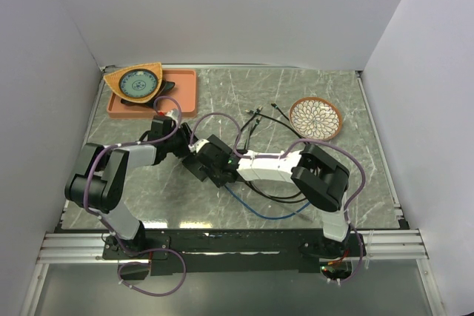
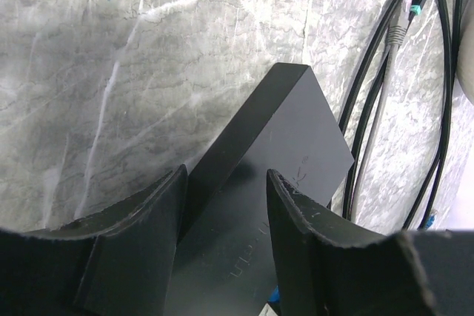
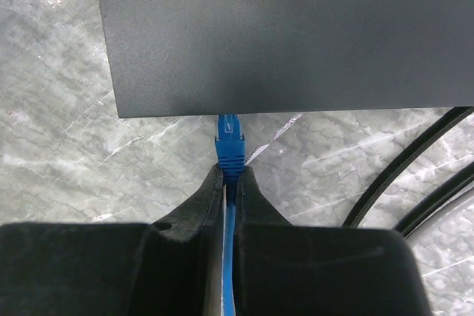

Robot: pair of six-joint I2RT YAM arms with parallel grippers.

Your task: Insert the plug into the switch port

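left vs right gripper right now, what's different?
The left gripper stands open; the right gripper is shut on the blue cable behind the plug. Left is over the black switch top; right faces its edge. Both are at the switch.

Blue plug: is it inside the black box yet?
Nearly. Done: the right gripper pinches the blue cable just behind the blue plug, whose tip meets the edge of the TP-Link switch. In hand: the left gripper stands open over the switch. Left: pushing it fully home; the port itself is hidden.
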